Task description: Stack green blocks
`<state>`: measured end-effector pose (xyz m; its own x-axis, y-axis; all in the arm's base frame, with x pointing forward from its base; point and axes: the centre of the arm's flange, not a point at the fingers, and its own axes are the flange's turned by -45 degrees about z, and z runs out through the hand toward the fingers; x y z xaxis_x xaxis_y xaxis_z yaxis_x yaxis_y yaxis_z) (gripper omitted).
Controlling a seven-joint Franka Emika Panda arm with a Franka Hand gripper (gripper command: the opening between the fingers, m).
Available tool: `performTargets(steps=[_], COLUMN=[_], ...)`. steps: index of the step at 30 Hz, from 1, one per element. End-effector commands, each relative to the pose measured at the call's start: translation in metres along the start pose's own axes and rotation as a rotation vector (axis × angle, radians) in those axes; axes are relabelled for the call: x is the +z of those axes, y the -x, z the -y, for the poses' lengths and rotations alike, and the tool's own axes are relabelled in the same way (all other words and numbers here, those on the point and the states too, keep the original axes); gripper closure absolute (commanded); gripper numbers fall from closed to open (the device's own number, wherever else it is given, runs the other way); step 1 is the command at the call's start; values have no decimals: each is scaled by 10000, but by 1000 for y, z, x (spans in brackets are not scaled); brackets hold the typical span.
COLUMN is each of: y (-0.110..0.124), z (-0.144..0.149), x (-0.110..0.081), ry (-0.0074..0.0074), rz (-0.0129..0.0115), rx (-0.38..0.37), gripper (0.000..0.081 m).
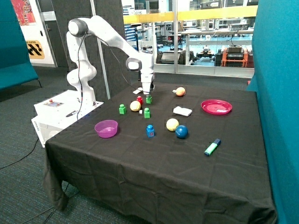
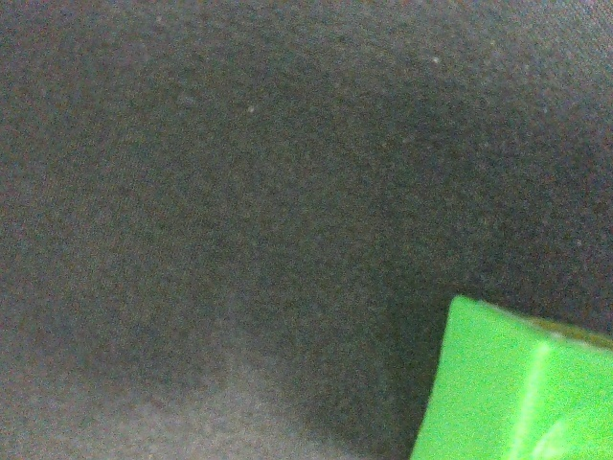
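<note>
Gripper: gripper (image 1: 148, 91) low over far green block (image 1: 149, 99), just above or at it; fingers not resolvable, can't tell open/shut or whether block is held.
Wrist view: only dark cloth plus one corner of a green block (image 2: 512, 388) at frame edge; block off-centre to camera.
Green blocks: three, all separate, none stacked. Far one under gripper, beside red block (image 1: 139, 99). Middle one (image 1: 146, 112) just beside yellow ball (image 1: 135, 106). Third (image 1: 122, 109) apart, toward purple bowl (image 1: 106, 128).
Step (judged): first pick, far block. Stack not begun.
Doing it well: centre over block before closing; grip flat sides, stud up; lift straight, then lower square onto middle block's stud.
Risk: red block and yellow ball close by; sideways drift could nudge them, ball may roll.
Room: open cloth between blocks and blue block (image 1: 150, 131). Tabletop (image 1: 154, 163) edge well off; front strip bare.
</note>
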<state>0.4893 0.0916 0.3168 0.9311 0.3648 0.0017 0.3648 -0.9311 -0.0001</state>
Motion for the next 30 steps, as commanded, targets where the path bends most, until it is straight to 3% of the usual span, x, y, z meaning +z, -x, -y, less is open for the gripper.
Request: performTargets(steps=[1, 8, 12, 14, 30], y=[-4, -7, -6, -5, 0], z=[-2, -3, -5, -6, -16], x=[1, 2, 3, 3, 3], ry=[1, 1, 1, 1, 1], rz=[17, 17, 17, 17, 17], rx=[51, 99, 155, 177, 465], gripper=[443, 570, 743, 792, 808])
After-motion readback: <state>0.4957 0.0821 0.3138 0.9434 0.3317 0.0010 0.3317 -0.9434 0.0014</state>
